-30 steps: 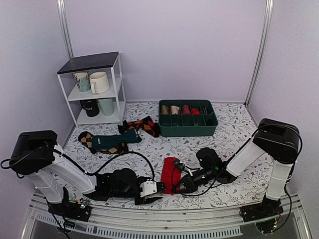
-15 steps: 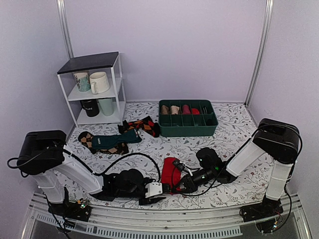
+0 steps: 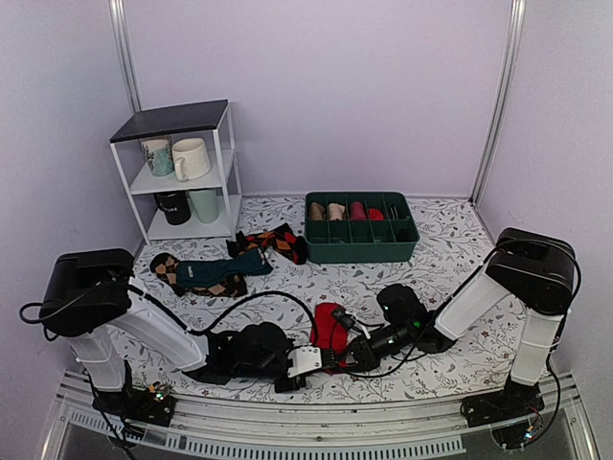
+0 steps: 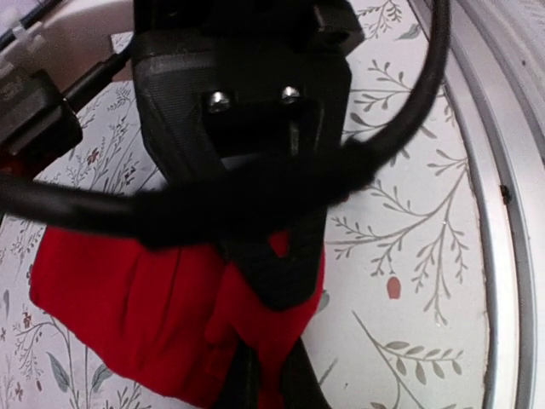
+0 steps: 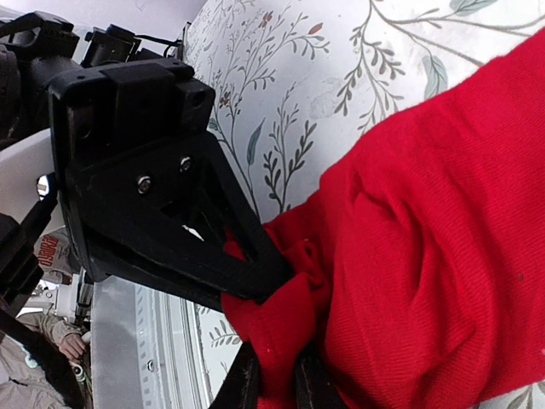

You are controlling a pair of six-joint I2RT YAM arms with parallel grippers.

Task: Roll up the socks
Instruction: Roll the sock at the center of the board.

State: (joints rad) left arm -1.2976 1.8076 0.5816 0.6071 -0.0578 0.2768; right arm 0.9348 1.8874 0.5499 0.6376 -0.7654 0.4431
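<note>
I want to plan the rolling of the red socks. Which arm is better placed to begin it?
Probably the right. The right gripper has the near end of the socks between its fingers. The left gripper is at the same end, but its hold is unclear.

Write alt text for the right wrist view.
Red socks, bunched on a floral table, fill the right of the frame. The black left gripper reaches in from the left and pinches a fold at their edge. The right gripper, at the bottom edge, is partly open around the same bunch of fabric.
</note>
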